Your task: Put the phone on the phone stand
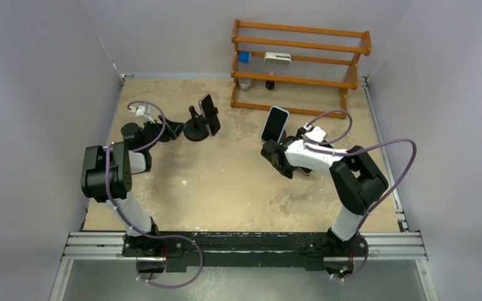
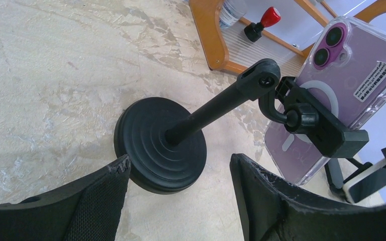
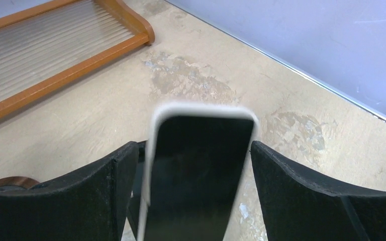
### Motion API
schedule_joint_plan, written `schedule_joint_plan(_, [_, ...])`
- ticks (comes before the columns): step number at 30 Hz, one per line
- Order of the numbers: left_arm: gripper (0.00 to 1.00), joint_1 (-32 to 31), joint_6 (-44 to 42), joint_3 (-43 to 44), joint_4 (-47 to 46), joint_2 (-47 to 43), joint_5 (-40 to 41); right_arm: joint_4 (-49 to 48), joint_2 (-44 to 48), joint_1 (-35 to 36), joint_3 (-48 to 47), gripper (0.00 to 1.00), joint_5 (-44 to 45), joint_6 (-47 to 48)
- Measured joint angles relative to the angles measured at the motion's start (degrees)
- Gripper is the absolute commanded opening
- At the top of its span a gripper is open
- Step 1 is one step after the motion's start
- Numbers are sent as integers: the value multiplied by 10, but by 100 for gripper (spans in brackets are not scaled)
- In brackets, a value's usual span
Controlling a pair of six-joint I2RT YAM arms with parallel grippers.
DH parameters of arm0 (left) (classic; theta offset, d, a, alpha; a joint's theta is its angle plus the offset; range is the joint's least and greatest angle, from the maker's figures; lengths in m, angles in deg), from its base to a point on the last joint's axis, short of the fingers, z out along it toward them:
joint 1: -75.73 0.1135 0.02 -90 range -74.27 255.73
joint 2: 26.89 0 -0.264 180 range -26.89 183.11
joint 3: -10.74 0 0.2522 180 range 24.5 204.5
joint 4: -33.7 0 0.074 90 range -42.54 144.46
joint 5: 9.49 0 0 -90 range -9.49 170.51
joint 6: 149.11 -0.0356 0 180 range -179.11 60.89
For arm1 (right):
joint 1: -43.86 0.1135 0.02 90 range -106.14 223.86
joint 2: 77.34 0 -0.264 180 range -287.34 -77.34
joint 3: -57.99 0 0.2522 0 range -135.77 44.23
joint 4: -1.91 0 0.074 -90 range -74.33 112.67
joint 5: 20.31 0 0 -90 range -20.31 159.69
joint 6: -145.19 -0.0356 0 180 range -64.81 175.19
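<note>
A black phone stand (image 1: 196, 132) with a round base (image 2: 156, 145) and a slanted stem stands at the left. Its clamp holds a purple phone in a clear case (image 2: 352, 75). My left gripper (image 2: 178, 163) is open just short of the base, one finger on each side, touching nothing. At the right, a phone in a white case (image 1: 275, 123) stands upright with its dark screen (image 3: 196, 165) between the fingers of my right gripper (image 3: 193, 150). Those fingers stand apart from its edges and the phone looks blurred. Something dark shows behind its left edge.
A wooden rack (image 1: 301, 56) with small items on its shelves stands at the back right, near both phones. A red-topped stamp (image 2: 264, 22) sits on its low shelf. Grey walls close in the table's sides and back.
</note>
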Motion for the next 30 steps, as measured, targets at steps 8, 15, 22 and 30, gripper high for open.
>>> schedule_joint_plan(8, [72,0,0,0,-3,4,-2,-2,-23,-10,0,84,10,-7])
schedule_joint_plan(15, [72,0,0,0,-4,5,-2,-2,-23,-10,0,99,11,-10])
schedule_joint_plan(22, [72,0,0,0,-4,5,-2,-1,-42,3,-22,99,13,-3])
schedule_joint_plan(30, [72,0,0,0,-4,5,-2,0,-33,45,-58,99,12,7])
